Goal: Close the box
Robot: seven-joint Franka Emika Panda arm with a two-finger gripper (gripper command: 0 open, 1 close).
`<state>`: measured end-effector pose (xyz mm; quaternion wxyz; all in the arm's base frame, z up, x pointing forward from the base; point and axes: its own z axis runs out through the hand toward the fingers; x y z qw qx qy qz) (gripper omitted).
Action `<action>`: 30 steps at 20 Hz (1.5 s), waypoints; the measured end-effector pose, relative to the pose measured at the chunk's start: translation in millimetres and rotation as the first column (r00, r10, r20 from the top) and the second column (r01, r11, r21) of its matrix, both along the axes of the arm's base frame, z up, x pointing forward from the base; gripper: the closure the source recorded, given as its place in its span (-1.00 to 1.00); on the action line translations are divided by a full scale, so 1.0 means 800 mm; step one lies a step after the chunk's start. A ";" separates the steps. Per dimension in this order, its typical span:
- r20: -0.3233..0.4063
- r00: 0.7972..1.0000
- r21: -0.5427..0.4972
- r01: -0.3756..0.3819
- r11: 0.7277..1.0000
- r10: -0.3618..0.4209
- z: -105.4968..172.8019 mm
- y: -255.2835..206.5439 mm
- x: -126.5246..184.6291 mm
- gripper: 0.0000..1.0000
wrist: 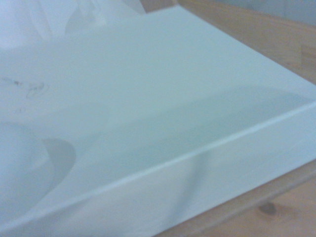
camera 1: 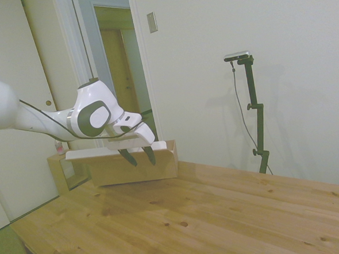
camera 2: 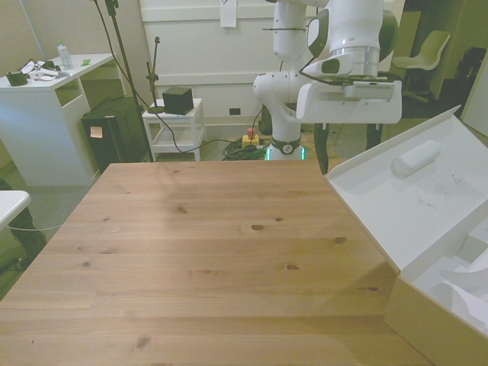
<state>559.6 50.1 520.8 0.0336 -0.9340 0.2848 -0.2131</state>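
The long tan cardboard box [camera 1: 138, 169] lies at the table's far end in the side view and at the front view's right, box [camera 2: 431, 329]. Its lid [camera 2: 396, 210] is swung open and leans back, white inside, with a white oval lump [camera 2: 415, 158] on it. White paper [camera 2: 467, 284] fills the box. My gripper [camera 1: 139, 157] hangs open over the lid's [camera 1: 82, 153] edge, dark fingers pointing down, nothing between them. The front view puts the gripper [camera 2: 347, 149] just behind the lid's far corner. The wrist view is filled by the lid's white inside [wrist: 148, 98] and rim.
A small wooden shelf [camera 1: 61, 171] stands behind the box in the side view. Bare wooden table [camera 2: 213, 244] spreads toward the front view's left. Off the table are a white desk [camera 2: 46, 114], a white cart [camera 2: 175, 130] and a chair [camera 2: 427, 49].
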 end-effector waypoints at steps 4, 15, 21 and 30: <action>0.038 0.999 -0.037 -0.011 0.999 0.012 0.047 0.027 0.034 -1.00; 0.060 0.997 -0.124 -0.036 0.992 0.044 0.082 0.104 0.144 -1.00; 0.048 0.999 -0.136 -0.016 0.991 0.023 0.086 0.101 0.158 -1.00; -0.035 0.999 -0.136 0.034 0.990 -0.039 0.014 0.063 0.108 -1.00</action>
